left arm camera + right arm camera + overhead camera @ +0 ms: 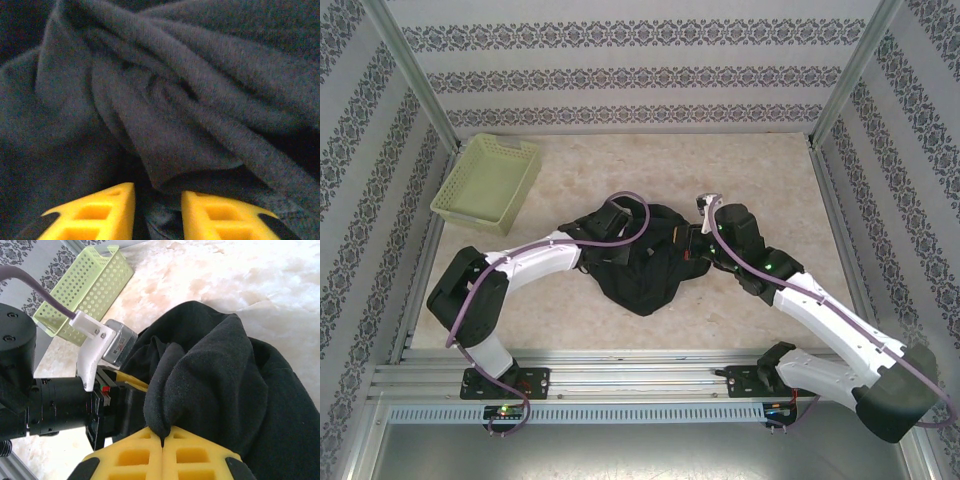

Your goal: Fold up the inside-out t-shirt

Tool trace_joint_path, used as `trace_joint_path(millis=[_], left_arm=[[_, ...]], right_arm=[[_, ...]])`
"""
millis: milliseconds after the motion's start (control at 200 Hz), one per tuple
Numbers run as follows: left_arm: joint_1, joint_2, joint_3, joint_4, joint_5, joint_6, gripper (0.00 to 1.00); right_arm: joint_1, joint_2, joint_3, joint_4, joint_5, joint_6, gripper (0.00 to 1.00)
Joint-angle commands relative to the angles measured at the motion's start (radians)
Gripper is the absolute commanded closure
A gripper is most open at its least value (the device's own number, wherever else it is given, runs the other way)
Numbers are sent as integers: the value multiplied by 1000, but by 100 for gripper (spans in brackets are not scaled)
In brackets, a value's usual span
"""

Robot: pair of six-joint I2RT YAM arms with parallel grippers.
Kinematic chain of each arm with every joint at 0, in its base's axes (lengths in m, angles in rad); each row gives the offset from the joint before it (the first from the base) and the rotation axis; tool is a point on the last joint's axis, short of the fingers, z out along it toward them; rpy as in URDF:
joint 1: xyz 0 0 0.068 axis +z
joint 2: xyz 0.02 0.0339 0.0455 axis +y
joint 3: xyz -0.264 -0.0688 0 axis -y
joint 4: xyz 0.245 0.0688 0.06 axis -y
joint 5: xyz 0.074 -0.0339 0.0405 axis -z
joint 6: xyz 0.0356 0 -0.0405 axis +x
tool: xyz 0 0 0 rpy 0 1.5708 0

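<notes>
The black t-shirt [645,265] lies bunched in a heap at the table's middle. My left gripper [632,236] is pushed into the heap from the left. In the left wrist view its yellow fingertips [125,197] stand apart, the gripper [157,196] open, with dark folds of shirt [165,125] ahead and in the gap. My right gripper [162,434] is shut on a raised fold of the shirt [210,375] at the heap's right side [692,243]. The left gripper's yellow fingers [131,382] show just beyond that fold.
A pale yellow-green lattice basket [488,183] stands at the back left, also in the right wrist view [85,290]. Bare marbled table [770,180] lies around the heap. Patterned walls and metal posts enclose the table.
</notes>
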Motion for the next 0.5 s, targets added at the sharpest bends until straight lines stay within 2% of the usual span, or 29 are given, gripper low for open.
trace_joint_path(millis=[0,105,215,380,495], left_arm=[[14,-11,26,39,-24,-8,79],[8,-14,23,55,25,2,80],[-35,-37,9,68,36,35,68],[-66,-81,-28,89,27,49,62],[-112,-143,-77,141,25,71,54]], right_arm=[[-3,-24,-5,-2,33,8,100],[-4,-22,-12,11,22,16,100],[-6,-22,-12,16,25,18,100],[-6,-22,-6,24,24,13,100],[-7,-14,3,24,24,19,100]])
